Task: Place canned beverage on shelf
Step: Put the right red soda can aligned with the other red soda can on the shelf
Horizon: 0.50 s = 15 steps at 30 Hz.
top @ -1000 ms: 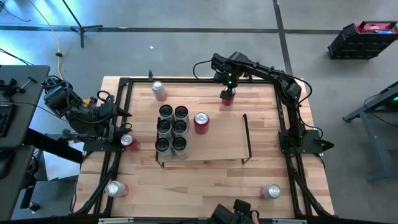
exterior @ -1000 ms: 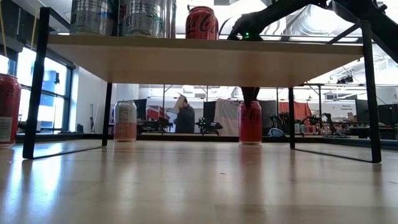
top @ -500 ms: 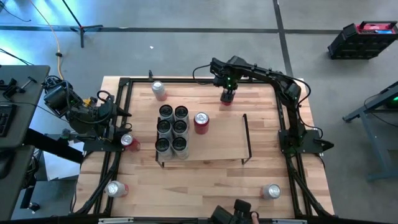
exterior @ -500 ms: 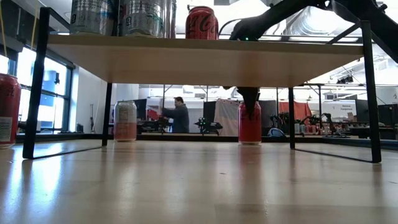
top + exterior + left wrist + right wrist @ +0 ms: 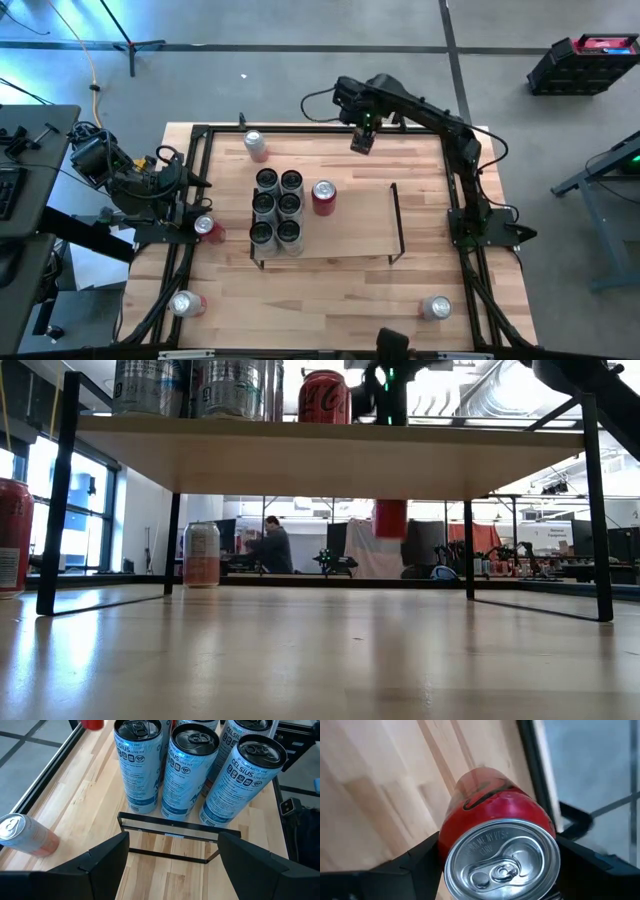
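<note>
The right pincer point(image 5: 497, 870) is clamping a red can point(image 5: 495, 827) in the air beyond the shelf's point(image 5: 350, 225) far edge, while the left pincer point(image 5: 172, 857) is waiting with fingers apart at the shelf's left end.

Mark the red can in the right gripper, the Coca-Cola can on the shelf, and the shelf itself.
red can point(image 5: 500, 825): right wrist view, upper side wall.
Coca-Cola can point(image 5: 325, 398): low view, label.
shelf point(image 5: 350, 225): high view, bare board.
</note>
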Available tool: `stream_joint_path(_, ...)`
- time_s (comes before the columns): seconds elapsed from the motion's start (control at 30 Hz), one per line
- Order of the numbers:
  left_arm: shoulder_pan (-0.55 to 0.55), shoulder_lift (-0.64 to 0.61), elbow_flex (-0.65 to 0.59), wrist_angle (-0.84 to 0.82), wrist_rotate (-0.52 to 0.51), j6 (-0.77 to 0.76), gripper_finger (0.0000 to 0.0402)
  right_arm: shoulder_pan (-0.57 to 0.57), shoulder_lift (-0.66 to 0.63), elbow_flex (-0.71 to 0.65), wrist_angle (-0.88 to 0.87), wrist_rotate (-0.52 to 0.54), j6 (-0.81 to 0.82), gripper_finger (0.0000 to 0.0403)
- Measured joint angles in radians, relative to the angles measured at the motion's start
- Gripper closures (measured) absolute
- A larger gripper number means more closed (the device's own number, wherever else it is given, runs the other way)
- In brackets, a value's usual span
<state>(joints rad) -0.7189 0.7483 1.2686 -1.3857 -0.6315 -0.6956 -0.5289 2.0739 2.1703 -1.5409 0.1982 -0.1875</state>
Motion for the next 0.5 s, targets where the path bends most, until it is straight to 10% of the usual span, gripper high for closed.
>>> stream_joint_path(0.2, 0.0, 0.0, 0.0, 0.0, 0.0, 0.0, 0.0108, 0.094, -0.023, 0.186, -0.023, -0.005, 0.03, 0.0113)
stream_joint_path(0.5, 0.0, 0.0, 0.0, 0.0, 0.0, 0.0, 0.0108, 0.285, -0.256, 0.054, -0.033, 0.079, 0.2, 0.0113)
